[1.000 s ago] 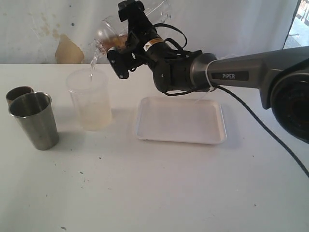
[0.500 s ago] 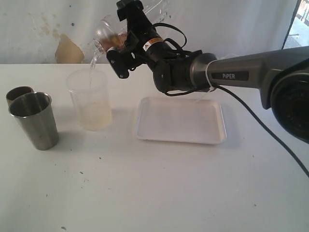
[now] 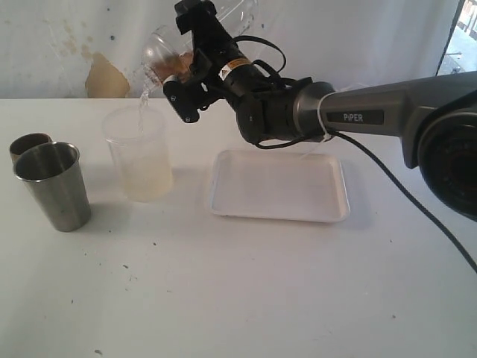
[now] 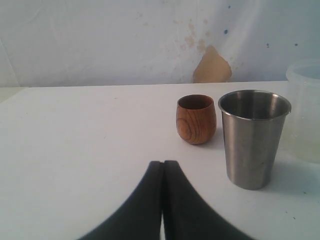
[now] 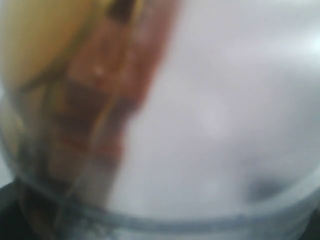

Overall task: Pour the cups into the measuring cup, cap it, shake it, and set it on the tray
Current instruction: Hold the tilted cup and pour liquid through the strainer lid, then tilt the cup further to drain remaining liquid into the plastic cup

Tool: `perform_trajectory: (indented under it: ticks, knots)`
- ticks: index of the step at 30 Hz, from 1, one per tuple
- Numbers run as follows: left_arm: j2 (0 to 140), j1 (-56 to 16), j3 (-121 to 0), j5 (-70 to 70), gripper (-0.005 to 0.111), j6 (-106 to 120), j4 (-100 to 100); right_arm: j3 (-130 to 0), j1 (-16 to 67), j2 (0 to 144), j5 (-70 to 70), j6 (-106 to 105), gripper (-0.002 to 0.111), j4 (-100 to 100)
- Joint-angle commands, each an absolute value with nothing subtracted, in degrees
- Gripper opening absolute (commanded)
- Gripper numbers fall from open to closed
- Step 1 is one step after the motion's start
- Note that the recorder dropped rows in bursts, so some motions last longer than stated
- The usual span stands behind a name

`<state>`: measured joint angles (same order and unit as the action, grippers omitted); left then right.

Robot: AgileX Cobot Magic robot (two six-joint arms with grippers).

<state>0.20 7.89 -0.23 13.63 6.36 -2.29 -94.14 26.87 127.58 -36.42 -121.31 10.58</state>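
Observation:
My right gripper (image 3: 186, 60) is shut on the clear cup (image 3: 160, 52), held tilted above the frosted plastic measuring cup (image 3: 138, 153). A thin stream runs from its lip into that cup. In the right wrist view the clear cup's blurred wall (image 5: 210, 125) fills the frame and hides the fingers. One steel tumbler (image 3: 52, 186) (image 4: 252, 137) stands upright at the left. The white tray (image 3: 279, 186) lies empty under the right arm. My left gripper (image 4: 163, 162) is shut on nothing, well above the table short of the tumbler.
A small wooden cup (image 4: 196, 119) (image 3: 28, 143) stands just behind the steel tumbler. The right arm's dark body (image 3: 358, 112) and its cable (image 3: 402, 201) cross above and beside the tray. A white wall backs the table.
The right gripper and the clear cup have crept slightly to the left, tilting a little more. The stream keeps running. Nothing else moved.

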Motion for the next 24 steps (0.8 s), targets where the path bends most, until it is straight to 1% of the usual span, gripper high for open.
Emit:
perform_trajectory:
  ticks: [1,24]
  knots:
    - [0.0,7.88,0.0,13.37,0.0,6.27,-2.09,-94.81,26.64,126.82,-39.45,-122.48,0.0,10.19]
    - [0.0,7.88,0.0,13.37,0.0,6.27,-2.09,-94.81,26.64,126.82,-39.73,-122.48,0.0,8.94]
